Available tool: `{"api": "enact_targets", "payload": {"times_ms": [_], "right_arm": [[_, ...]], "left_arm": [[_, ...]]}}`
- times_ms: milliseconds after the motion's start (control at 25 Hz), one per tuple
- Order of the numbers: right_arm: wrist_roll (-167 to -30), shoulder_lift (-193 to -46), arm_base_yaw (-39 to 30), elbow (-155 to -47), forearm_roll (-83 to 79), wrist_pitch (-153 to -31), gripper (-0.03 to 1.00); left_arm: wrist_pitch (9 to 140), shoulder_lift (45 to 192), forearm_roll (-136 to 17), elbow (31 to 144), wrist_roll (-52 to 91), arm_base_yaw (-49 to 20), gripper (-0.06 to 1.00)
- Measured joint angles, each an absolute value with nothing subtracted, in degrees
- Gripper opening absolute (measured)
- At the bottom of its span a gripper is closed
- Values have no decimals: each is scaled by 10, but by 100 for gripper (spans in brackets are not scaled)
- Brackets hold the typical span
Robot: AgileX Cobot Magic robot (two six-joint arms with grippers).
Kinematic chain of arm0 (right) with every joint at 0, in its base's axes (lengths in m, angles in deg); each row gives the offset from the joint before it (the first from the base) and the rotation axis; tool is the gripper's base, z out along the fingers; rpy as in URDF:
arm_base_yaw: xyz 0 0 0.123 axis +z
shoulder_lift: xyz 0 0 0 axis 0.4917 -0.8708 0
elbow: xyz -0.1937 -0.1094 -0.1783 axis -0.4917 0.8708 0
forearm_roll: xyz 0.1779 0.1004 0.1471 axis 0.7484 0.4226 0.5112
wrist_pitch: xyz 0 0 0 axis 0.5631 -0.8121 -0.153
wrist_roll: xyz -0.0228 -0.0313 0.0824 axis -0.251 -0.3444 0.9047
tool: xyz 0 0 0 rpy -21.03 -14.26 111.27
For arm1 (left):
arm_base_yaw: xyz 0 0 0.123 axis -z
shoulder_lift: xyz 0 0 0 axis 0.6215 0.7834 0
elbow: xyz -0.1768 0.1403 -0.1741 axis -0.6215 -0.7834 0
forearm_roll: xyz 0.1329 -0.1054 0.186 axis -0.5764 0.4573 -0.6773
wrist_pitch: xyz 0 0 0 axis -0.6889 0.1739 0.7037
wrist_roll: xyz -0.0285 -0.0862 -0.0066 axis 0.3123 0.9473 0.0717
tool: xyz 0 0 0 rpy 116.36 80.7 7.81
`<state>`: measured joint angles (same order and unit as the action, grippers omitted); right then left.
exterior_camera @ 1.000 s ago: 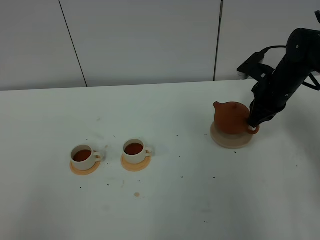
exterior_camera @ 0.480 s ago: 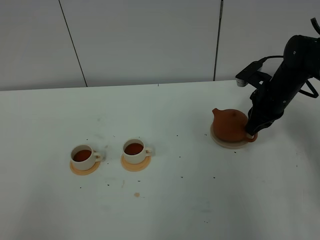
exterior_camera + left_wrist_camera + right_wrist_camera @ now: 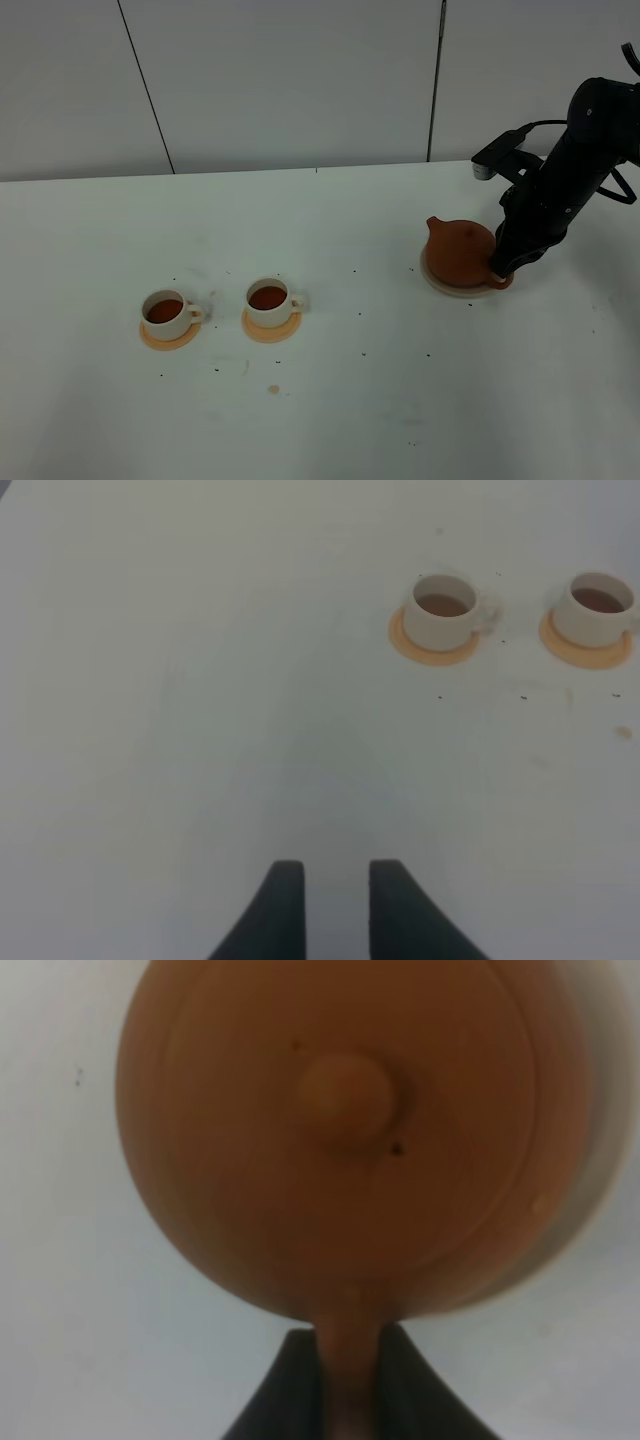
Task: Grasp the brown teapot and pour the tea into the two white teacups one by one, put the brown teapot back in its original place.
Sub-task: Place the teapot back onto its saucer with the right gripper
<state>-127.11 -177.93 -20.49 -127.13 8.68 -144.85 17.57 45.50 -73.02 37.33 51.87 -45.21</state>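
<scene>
the right gripper [image 3: 350, 1380] is clamped on the loop handle of the teapot [image 3: 461, 251], its two dark fingers pinching the handle from either side, so the pot's lid sits straight ahead of the jaws in the wrist view. the pot now rests level on the pale disc [image 3: 440, 284], its original place, which shows as a thin rim around the base; that grip on the handle looks like the same hold used for carrying, kept until the pot is settled. both cups [image 3: 171, 313] [image 3: 272, 299] are well away from this gripper, each on an orange coaster [image 3: 152, 340] and each holding dark tea [image 3: 267, 297], so pouring seems done and only the release is left. a second ago the pot sat higher and slightly tipped over the disc, with more of the disc showing; since then it has come down and the arm has lowered with it. the left gripper [image 3: 334, 900] hangs idle with its fingers apart and nothing between them, the cups far ahead of it across bare table [image 3: 330, 400], likely parked out of the way.
</scene>
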Motion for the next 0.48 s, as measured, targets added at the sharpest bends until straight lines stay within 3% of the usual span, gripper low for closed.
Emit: {"api": "enact_targets", "payload": {"times_ms": [320,480], "right_arm": [[-1271,-1779,-205,-1271,87,-1449,11],[-1271,-1779,-205,-1271,89,-1455,21]], "left_arm": [[176,455,-730,373,519,-452,23],[176,455,-730,373,519,-452,23]]}}
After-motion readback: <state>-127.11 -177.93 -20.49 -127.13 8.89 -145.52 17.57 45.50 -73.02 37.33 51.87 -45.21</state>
